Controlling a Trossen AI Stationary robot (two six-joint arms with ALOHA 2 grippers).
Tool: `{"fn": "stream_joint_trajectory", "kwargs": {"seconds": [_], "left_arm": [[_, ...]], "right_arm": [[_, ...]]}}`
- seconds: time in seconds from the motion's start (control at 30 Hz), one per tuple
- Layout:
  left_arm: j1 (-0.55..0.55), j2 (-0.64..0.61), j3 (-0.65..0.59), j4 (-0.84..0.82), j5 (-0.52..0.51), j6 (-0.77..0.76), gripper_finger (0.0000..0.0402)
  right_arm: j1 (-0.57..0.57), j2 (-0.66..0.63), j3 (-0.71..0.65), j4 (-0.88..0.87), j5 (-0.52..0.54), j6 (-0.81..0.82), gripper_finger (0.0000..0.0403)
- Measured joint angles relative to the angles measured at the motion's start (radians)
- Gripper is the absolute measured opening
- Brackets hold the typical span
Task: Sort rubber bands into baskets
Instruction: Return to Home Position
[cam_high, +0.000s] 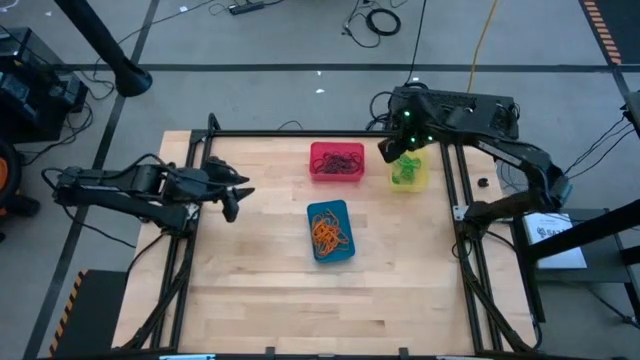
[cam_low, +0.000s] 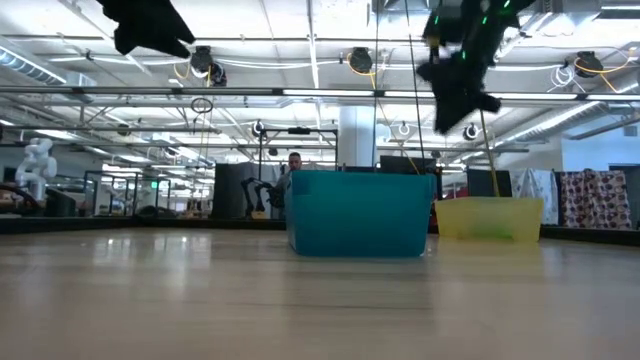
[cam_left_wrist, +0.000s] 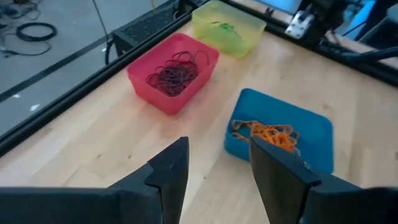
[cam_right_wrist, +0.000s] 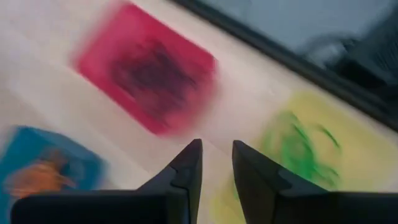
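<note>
Jaws stand parted and empty on both arms above the wooden table (cam_high: 250, 290), where we see no loose band on the boards. We find the right gripper (cam_high: 390, 150) hovering high over the yellow basket (cam_left_wrist: 217, 38), on the side nearest the red basket (cam_left_wrist: 149, 93), its fingers only narrowly apart. The left gripper (cam_high: 232, 200) waits wider open over the table's left side, well apart from the blue basket (cam_left_wrist: 311, 130). Dark rubber bands (cam_high: 338, 160) fill the red tub, orange rubber bands (cam_high: 328, 232) the blue and green rubber bands (cam_high: 404, 172) the yellow. We judge the sorting done, and the risk lies in the retreat: a right arm swinging low could clip the yellow rim and spill the greens, or a loop caught unseen on a finger could ride out with it
</note>
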Motion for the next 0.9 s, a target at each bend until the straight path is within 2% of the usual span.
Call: {"fn": "stream_joint_trajectory", "kwargs": {"seconds": [0.2,0.37,0.67,0.9], "left_arm": [[-0.001,-0.079,0.000,0.000,0.027,0.000,0.0175],[-0.001,-0.174,0.000,-0.008,0.028,0.011,0.0175],[-0.001,-0.319,-0.001,-0.066,0.021,0.035,0.0175],[-0.001,-0.370,-0.030,-0.101,0.017,0.028,0.0175]], "right_arm": [[0.123,-0.141,0.000,0.146,-0.013,0.074,0.0076],[0.242,-0.212,0.000,0.156,0.021,0.098,0.0075],[0.468,-0.226,0.000,0.054,0.169,0.186,0.0075],[0.637,-0.226,0.001,0.072,0.232,0.207,0.0075]]}}
